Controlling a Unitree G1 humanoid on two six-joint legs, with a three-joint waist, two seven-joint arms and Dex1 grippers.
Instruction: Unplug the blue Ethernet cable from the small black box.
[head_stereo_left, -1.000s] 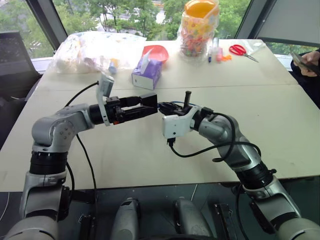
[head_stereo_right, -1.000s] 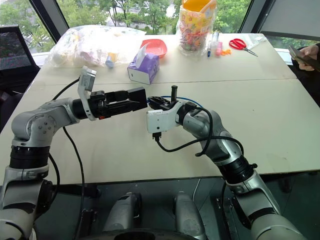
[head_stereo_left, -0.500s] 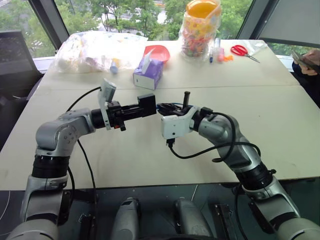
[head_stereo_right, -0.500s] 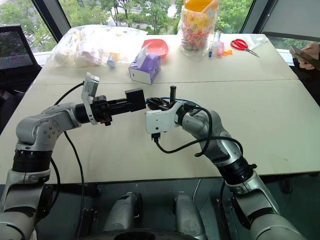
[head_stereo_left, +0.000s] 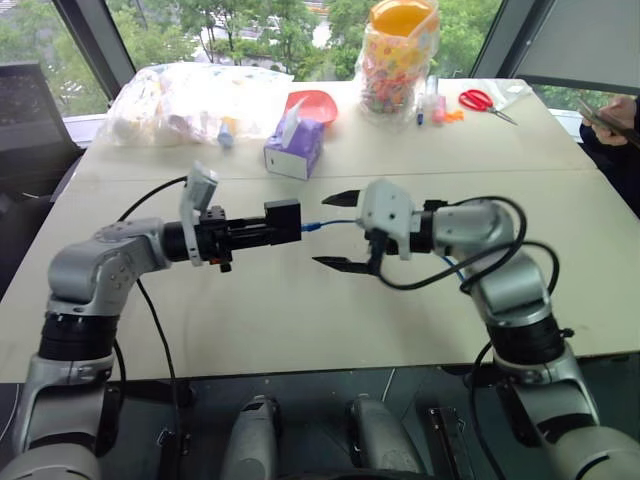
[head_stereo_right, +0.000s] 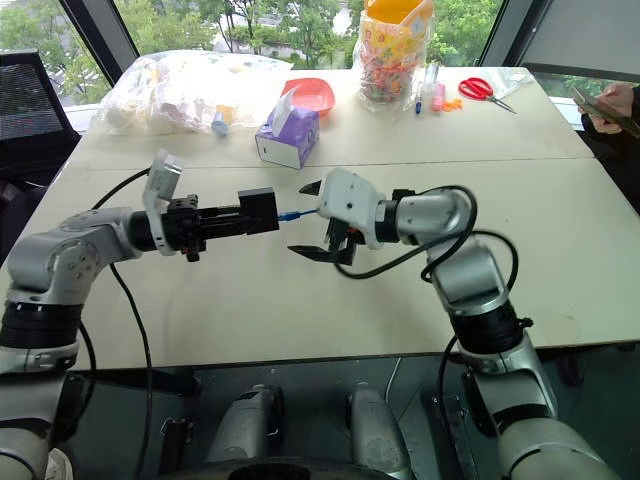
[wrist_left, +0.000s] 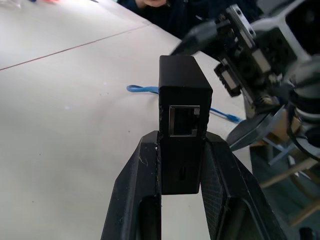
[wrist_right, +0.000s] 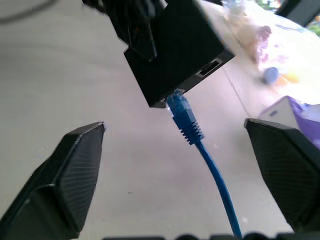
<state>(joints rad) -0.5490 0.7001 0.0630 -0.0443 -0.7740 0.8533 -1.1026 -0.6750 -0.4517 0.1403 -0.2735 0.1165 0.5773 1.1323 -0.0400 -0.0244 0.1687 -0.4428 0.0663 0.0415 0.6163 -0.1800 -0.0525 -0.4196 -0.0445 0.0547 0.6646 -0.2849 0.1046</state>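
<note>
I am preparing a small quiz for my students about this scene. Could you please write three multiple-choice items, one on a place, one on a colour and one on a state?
1. Where is the small black box?
A. Flat on the table
B. Between the fingers of the left pincer, above the table
C. Inside the red bowl

2. What colour is the tissue box?
A. Green
B. Yellow
C. Purple

3. The right pincer is:
A. open, holding nothing
B. shut on the scissors
C. shut on a pen

Answers:
1 B, both fingers clamp the box's sides.
2 C, its sides are purple.
3 A, its fingers stand wide apart around the blue Ethernet cable.
</note>
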